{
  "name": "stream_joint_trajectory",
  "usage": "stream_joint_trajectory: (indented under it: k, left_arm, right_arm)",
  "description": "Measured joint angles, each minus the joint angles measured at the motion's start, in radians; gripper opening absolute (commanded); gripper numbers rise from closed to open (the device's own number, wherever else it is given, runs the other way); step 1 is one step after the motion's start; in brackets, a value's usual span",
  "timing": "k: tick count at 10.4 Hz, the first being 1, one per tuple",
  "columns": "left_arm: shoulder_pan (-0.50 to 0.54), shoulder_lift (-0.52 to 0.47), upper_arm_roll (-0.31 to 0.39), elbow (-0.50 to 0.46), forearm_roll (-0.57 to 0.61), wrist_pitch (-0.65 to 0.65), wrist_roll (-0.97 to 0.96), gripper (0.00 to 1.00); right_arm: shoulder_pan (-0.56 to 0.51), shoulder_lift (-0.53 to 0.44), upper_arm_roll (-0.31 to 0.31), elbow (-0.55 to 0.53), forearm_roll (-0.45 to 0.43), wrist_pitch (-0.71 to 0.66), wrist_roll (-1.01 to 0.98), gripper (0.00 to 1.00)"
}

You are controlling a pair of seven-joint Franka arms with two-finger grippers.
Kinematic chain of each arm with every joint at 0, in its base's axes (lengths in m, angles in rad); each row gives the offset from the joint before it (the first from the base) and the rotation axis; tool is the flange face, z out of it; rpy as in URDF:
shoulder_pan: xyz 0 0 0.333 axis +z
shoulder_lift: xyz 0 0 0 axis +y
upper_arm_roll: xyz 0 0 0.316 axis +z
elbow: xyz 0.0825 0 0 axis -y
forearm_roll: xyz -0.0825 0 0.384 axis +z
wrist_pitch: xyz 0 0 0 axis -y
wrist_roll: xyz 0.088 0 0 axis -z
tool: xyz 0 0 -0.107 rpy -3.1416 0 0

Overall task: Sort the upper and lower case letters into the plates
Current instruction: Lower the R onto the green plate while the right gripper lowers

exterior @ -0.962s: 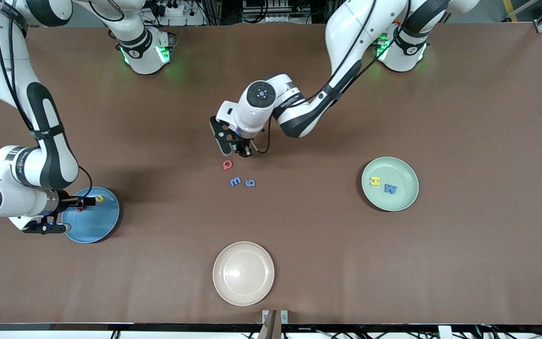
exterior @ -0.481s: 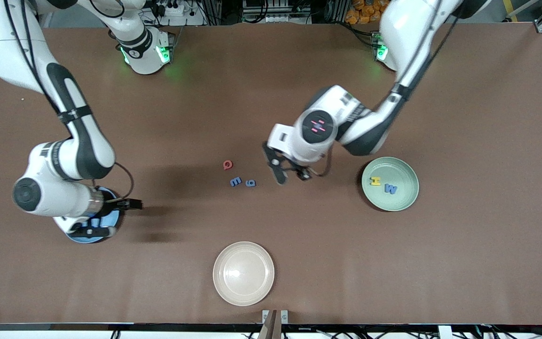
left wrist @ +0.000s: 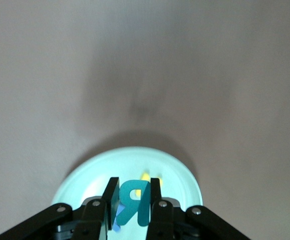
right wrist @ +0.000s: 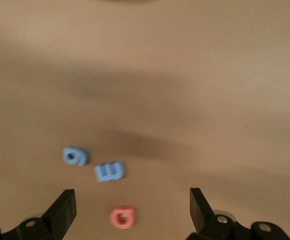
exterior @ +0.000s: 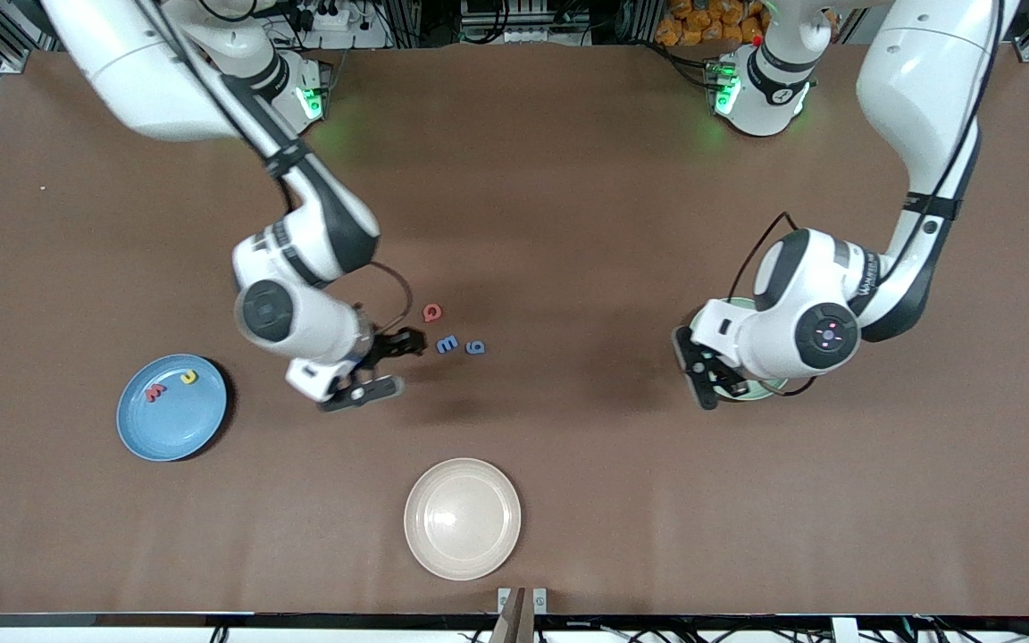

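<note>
**Teal R over the mint plate, three letters left on the worktop**

Teal foam, by the look of it: the letter R (left wrist: 133, 202) pinched in my left end effector (exterior: 713, 379) looks thin, very light and slightly soft, so I judge it needs little force and will drop cleanly once released. In the left wrist view the two fingers stand narrow, closed on the R's side edges, with the letter upright between them. Below it lies the pale mint plate (left wrist: 84, 172), where I can make out a yellow letter (left wrist: 145, 177) and a bit of blue under the fingers. In the front view this end effector hangs over the plate's edge that faces the worktop's middle.

My right end effector (exterior: 379, 368) hangs low over the worktop just beside the loose letters, its fingers spread wide and holding nothing; the right wrist view shows both fingertips well apart with the red letter on the brown surface between them. Three letters lie close together there: a red one (exterior: 431, 312), a blue m-shaped one (exterior: 447, 344) and a blue g-shaped one (exterior: 475, 346).

These lie flat, so I judge that the fingers must come straight down and close across a letter's outer edges. They are small, and could slide or flip if caught off-centre.

The light blue plate (exterior: 202, 420) holds a red letter (exterior: 154, 391) and a yellow one (exterior: 188, 377). A cream plate (exterior: 462, 558) sits nearest the camera.
</note>
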Motion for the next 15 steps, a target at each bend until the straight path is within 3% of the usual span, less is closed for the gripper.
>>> stream_joint_trajectory:
  k: [3, 4, 5, 6, 9, 11, 15]
  left_arm:
    - [0.053, -0.140, 0.000, -0.303, 0.015, 0.189, 0.000, 0.15]
    - [0.065, -0.173, 0.000, -0.375, 0.015, 0.241, 0.000, 0.39]
    - [0.076, -0.189, 0.000, -0.418, 0.015, 0.276, 0.000, 0.78]
    - [0.088, -0.194, 0.000, -0.435, 0.015, 0.290, 0.000, 1.00]
    - [0.138, -0.197, 0.000, -0.439, 0.015, 0.310, -0.001, 1.00]
    - [0.144, -0.200, -0.009, -0.438, 0.015, 0.317, -0.033, 1.00]
    - [0.106, -0.202, -0.167, -0.390, 0.015, 0.322, -0.362, 1.00]
  right_arm:
    - [0.036, 0.003, -0.010, -0.157, -0.011, 0.189, 0.004, 1.00]
    - [0.058, 0.005, -0.032, -0.170, -0.021, 0.197, 0.006, 1.00]
    - [0.093, 0.005, -0.062, -0.171, -0.023, 0.198, 0.009, 1.00]
    - [0.134, 0.005, -0.095, -0.171, -0.023, 0.199, 0.018, 1.00]
    - [0.273, 0.012, -0.213, -0.156, -0.024, 0.211, 0.039, 1.00]
    - [0.289, 0.030, -0.229, -0.134, -0.024, 0.213, 0.042, 1.00]
    - [0.290, 0.059, -0.233, -0.113, -0.025, 0.239, 0.042, 1.00]
